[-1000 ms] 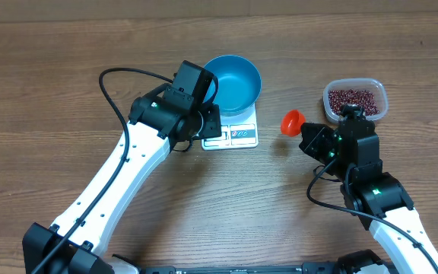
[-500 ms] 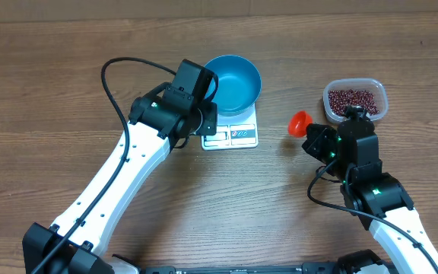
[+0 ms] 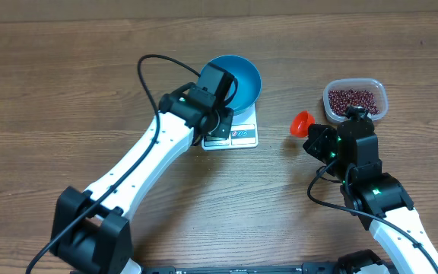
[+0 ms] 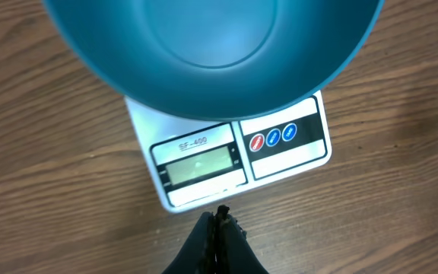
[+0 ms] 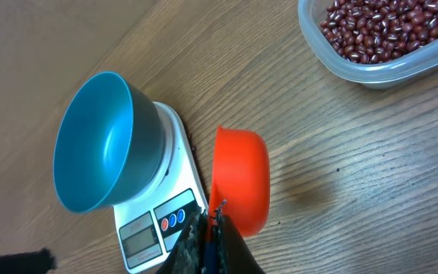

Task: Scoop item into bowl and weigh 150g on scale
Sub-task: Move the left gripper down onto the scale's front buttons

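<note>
**A:** Left jaws?
**B:** The left gripper [image 4: 218,219] is pressing its fingers together and gripping nothing. The tips are hovering just off the display edge of the scale [image 4: 284,160]. They are not touching the wood.

**A:** Right jaws?
**B:** The right gripper [image 5: 213,218] is clamping down on the orange scoop [image 5: 242,179] and holding it on its side above the table [image 3: 52,76].

**A:** Where are the task things sitting?
**B:** The bowl [image 3: 238,80] is standing upright on the scale, and its rim is overhanging the far and side edges. The display and the three buttons are showing in front of it. The beans [image 3: 352,98] are lying in the clear tub [image 3: 382,105], well apart from the bowl.

**A:** Edges and room?
**B:** The scoop is hanging between the scale and the tub, nearer the tub, over bare wood. The left arm is crossing the scale's left side. Open table is running all around the tub and in front of the scale.
</note>
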